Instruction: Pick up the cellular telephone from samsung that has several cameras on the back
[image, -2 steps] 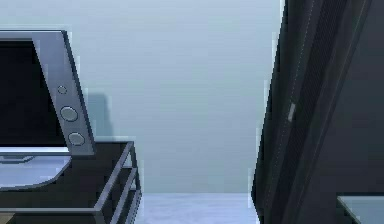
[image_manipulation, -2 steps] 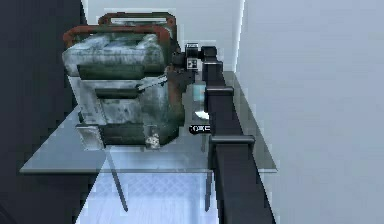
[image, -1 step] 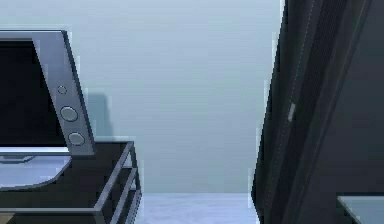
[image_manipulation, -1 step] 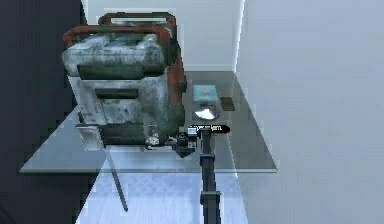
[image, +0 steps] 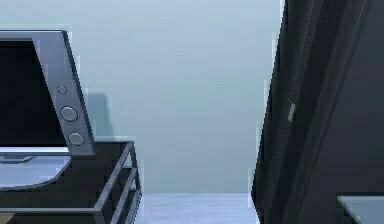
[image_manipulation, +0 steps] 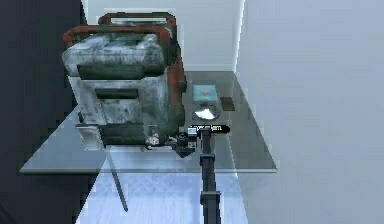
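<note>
A glass-topped table stands against a pale wall in the arm side view. On its far part lies a flat, pale blue-grey slab that may be the telephone, with a small dark thing beside it. The dark arm rises from the bottom edge, and its white marker squares sit just nearer than the slab. The gripper reaches left from them, against the lower corner of a big worn bag. I cannot tell whether the gripper holds anything.
The grey-green bag with a rust-red frame covers the table's left half. A thin table leg goes down to the pale floor. In the forward view a screen stands on a dark shelf unit at the left, and a dark tall panel rises at the right.
</note>
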